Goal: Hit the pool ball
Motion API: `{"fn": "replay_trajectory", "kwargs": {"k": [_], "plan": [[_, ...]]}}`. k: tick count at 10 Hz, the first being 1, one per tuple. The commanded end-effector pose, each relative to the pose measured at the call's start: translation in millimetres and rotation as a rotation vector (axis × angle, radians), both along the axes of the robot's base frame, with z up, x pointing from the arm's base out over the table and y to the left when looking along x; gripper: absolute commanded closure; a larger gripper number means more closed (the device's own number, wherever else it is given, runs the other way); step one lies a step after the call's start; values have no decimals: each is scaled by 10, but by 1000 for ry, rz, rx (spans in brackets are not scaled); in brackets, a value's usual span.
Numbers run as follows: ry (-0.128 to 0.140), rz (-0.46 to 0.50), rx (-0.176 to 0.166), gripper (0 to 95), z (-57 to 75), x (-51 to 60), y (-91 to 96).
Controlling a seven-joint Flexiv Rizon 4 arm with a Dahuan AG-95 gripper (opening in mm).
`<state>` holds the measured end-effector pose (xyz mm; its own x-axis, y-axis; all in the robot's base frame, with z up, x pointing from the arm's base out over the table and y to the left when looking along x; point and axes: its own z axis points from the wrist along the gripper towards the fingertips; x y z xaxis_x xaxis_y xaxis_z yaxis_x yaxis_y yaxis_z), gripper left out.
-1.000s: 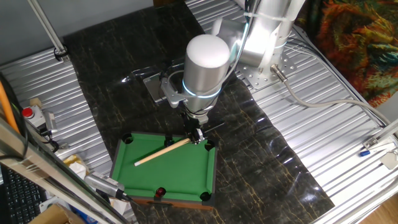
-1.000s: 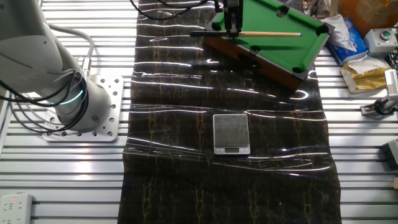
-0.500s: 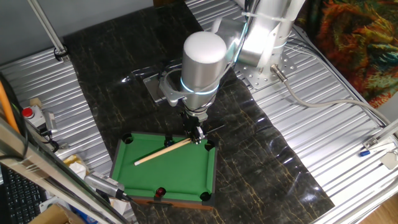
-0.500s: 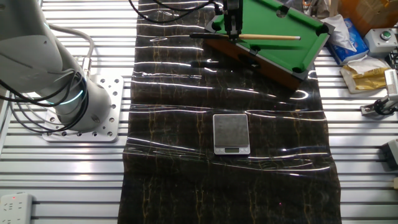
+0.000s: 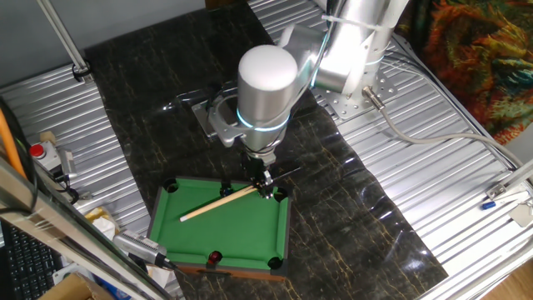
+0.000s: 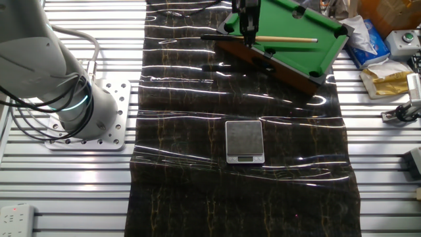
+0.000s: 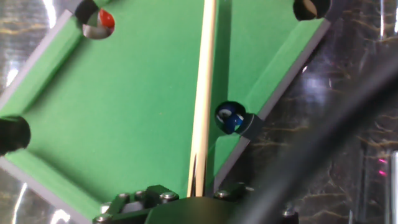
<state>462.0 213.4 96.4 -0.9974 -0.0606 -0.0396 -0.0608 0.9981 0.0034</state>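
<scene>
A green toy pool table (image 5: 250, 229) lies on the dark mat; it also shows in the other fixed view (image 6: 293, 26) and the hand view (image 7: 124, 106). My gripper (image 5: 265, 185) hangs over the table's edge nearest the arm, shut on the butt end of a wooden cue stick (image 5: 218, 202). In the hand view the cue stick (image 7: 204, 93) runs straight ahead from my gripper (image 7: 196, 190) across the felt. The red pool ball (image 7: 106, 20) sits in a far pocket, left of the cue's line, and shows at the table's far rim (image 5: 214, 257). A blue ball (image 7: 232, 121) sits in a pocket just right of the cue.
A small grey scale (image 6: 245, 140) lies on the mat near the pool table. Boxes and packets (image 6: 385, 62) crowd the metal bench beside the table. A red-buttoned box (image 5: 37, 152) stands at the bench's left.
The arm's elbow has drifted slightly left and the gripper has risen a little. The balls have not moved.
</scene>
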Motion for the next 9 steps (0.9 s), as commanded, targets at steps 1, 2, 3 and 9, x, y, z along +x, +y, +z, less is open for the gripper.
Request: {"fn": "replay_trajectory", "kwargs": {"k": [1, 2, 3, 9], "plan": [[-10, 12, -16, 0, -20, 11, -3], [-11, 6, -19, 0, -15, 10, -3], [-12, 6, -18, 0, 4, 8, -1], [17, 1, 31, 0, 46, 3, 1]]}}
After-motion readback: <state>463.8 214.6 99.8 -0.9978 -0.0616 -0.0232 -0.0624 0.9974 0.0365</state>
